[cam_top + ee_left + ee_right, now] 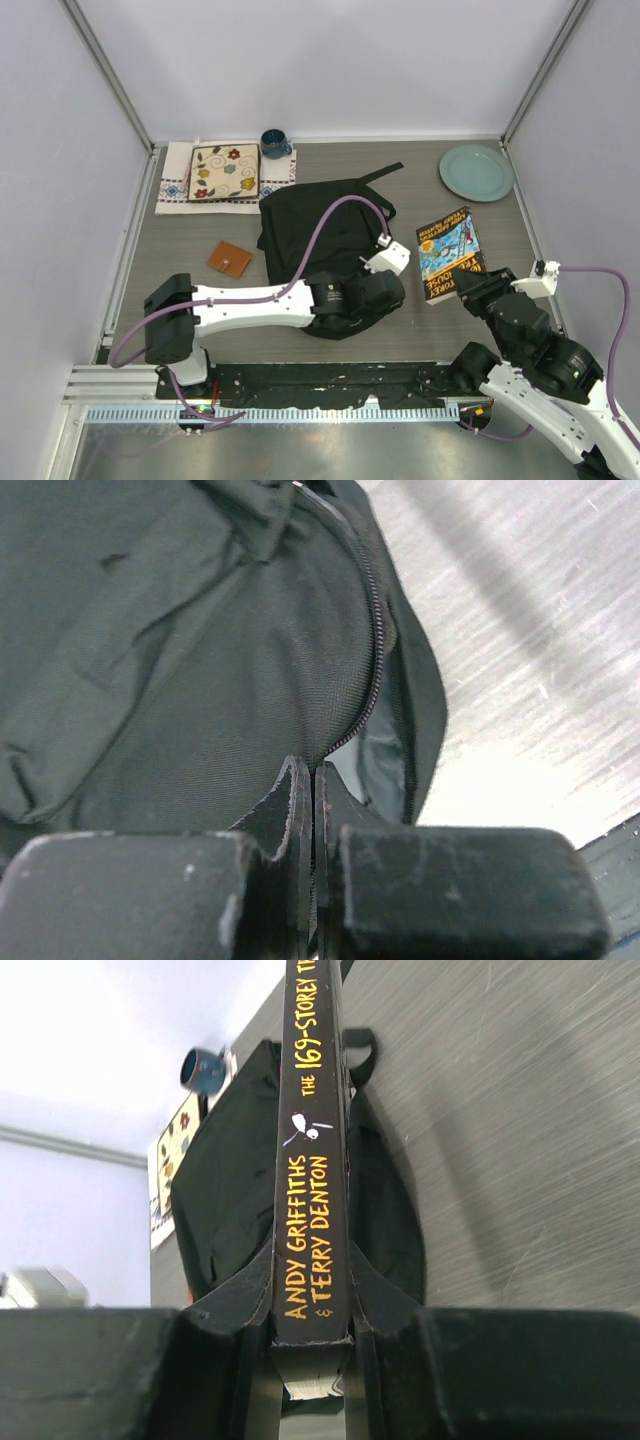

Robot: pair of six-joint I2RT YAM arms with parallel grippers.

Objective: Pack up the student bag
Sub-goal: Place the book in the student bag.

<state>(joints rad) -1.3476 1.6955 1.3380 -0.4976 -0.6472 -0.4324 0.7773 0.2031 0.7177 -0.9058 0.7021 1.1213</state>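
The left gripper (305,770) is squeezed tight, its two fingers pressed flat together with hardly any gap. Its tips sit right at the edge of the student bag (310,225), where the zip (378,630) runs down to meet them. A thin bit of the bag's cloth is caught between the fingers. The bag is big, black and soft. It lies flat on the table (480,320), spreading out in front of this gripper and away from it. The right gripper (312,1290) is part way closed and is pinching a book (450,255) by one end. The book sticks straight out past its tips, with yellow words on its dark spine. The bag is beyond the book and off to this gripper's left, close by. Far ahead of the right gripper is a green plate (477,172). Far past the left gripper is a blue mug (274,143).
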